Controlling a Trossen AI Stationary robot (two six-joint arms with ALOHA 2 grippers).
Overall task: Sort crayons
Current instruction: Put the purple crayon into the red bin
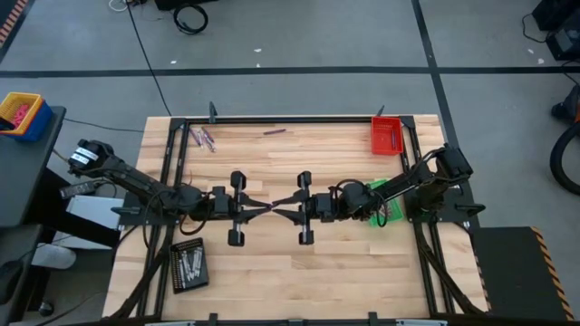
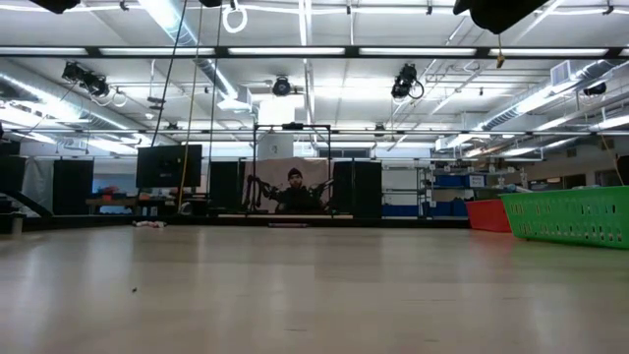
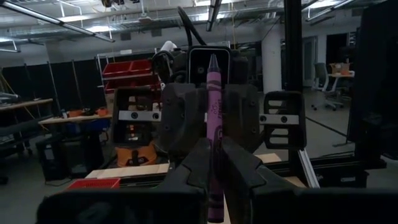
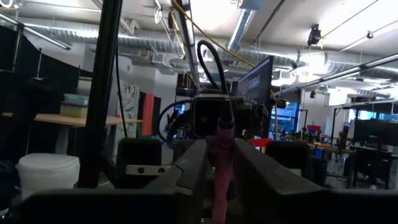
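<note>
My two grippers meet fingertip to fingertip over the table's middle, the left gripper [image 1: 263,207] coming from the left and the right gripper [image 1: 279,207] from the right. A purple crayon [image 3: 214,118] stands between the left gripper's [image 3: 214,163] fingers. It also shows, pinkish, between the right gripper's [image 4: 221,155] fingers as the same crayon [image 4: 222,168]. Only the left gripper is shut on it; the right is still part open. Several loose crayons [image 1: 201,138] lie flat at the table's far left, and one more crayon [image 1: 275,132] lies near the far edge. My left gripper pinches the crayon's paper-wrapped shaft [image 3: 214,155] between its two fingers, which lie level and come from the table's left. The crayon's pointed tip [image 3: 214,60] sticks out past the fingertips. The crayon is clear of the table. My right gripper has the same crayon between its two fingers, close to the crayon's end [image 4: 223,134], with the fingers level and coming from the table's right. How far back the crayon reaches between the fingers does not show.
A red tray [image 1: 386,135] stands at the far right corner, a green tray [image 1: 384,206] lies under the right arm, and a black tray [image 1: 189,265] holding pale crayons sits near left. A dark frame [image 1: 290,119] borders the table. A person [image 2: 295,189] shows beyond the far edge.
</note>
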